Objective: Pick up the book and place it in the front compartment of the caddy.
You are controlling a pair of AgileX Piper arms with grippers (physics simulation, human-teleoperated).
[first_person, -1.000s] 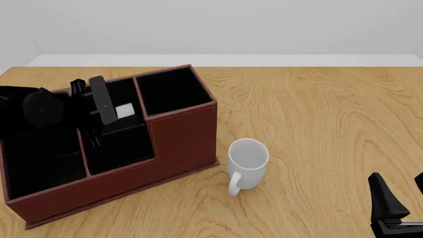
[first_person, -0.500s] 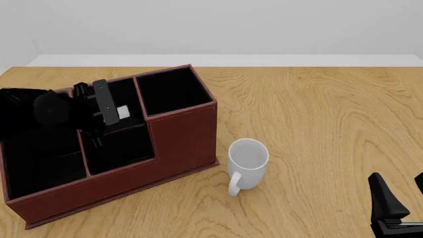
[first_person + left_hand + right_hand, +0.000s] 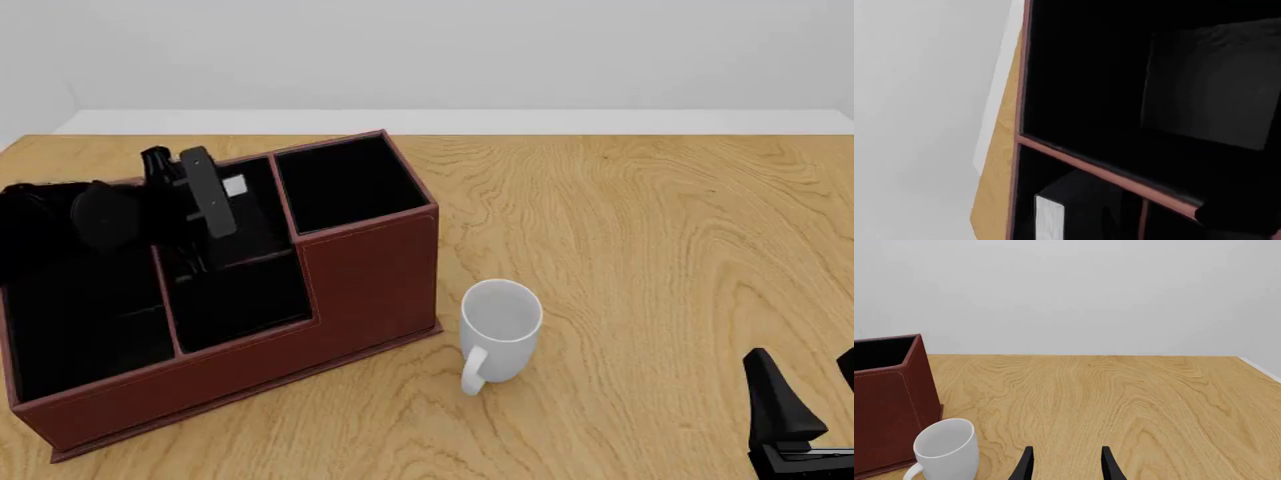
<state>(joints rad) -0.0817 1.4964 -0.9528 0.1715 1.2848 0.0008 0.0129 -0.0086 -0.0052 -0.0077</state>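
No readable text, labels, brands or numbers — none on anything.

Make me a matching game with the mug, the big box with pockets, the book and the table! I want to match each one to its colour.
Things:
1. round ceramic mug
2. big boxy caddy with pockets
3. small thick book
4. wooden table

Colours:
A. reddish-brown outside, black inside
B. light tan with wavy grain
C. white all over
D. black cover with a white page edge

Pairs: 1-C, 2-A, 3-D, 4-B
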